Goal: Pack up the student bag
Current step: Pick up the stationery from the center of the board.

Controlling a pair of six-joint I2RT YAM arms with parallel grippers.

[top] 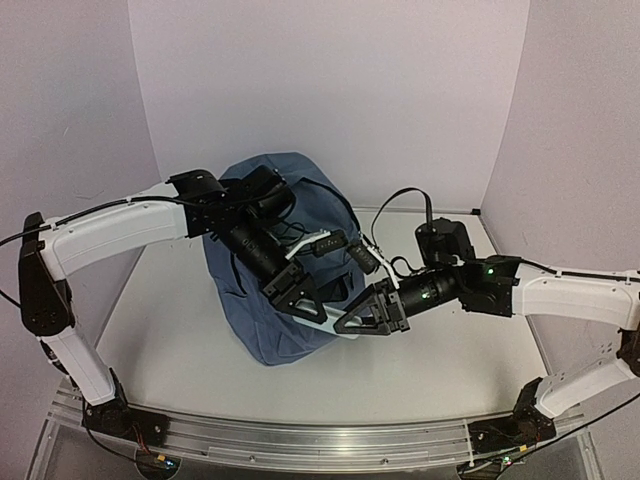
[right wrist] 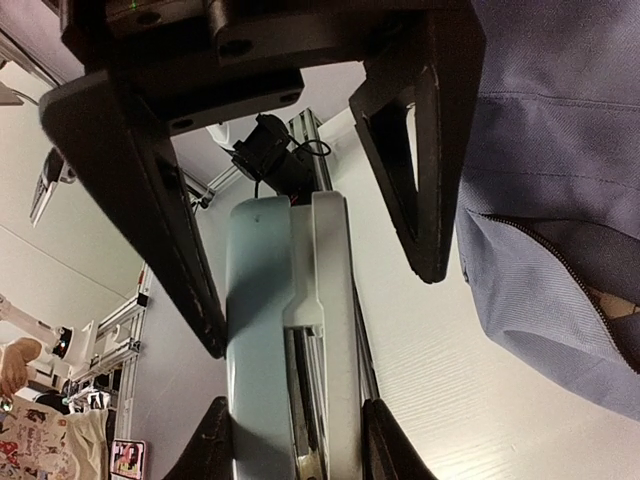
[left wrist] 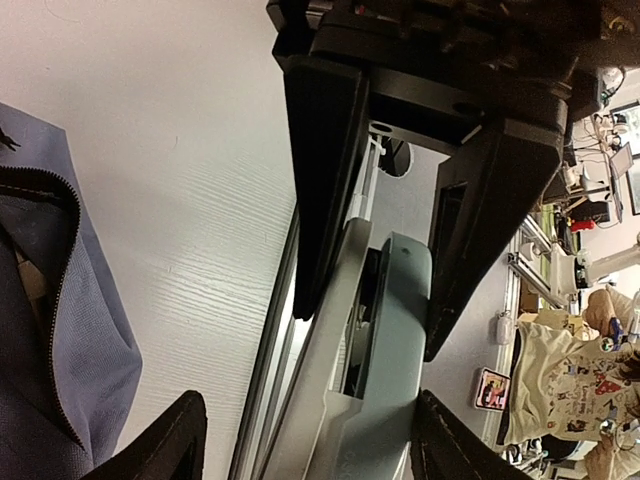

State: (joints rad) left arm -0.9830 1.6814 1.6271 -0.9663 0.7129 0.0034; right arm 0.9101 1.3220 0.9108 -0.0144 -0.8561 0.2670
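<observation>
The student bag, slate-blue with black straps, lies in the middle of the table with an open zipper. It also shows in the right wrist view. A grey-blue and light grey stapler hangs in the air in front of the bag, near its front right corner. My right gripper is shut on it. My left gripper is open around the same stapler. One left finger touches it and the other stands apart from it.
Black straps and a buckle lie on the bag behind the grippers. An aluminium rail runs along the table's near edge. White walls close in the back and sides. A person is beyond the table.
</observation>
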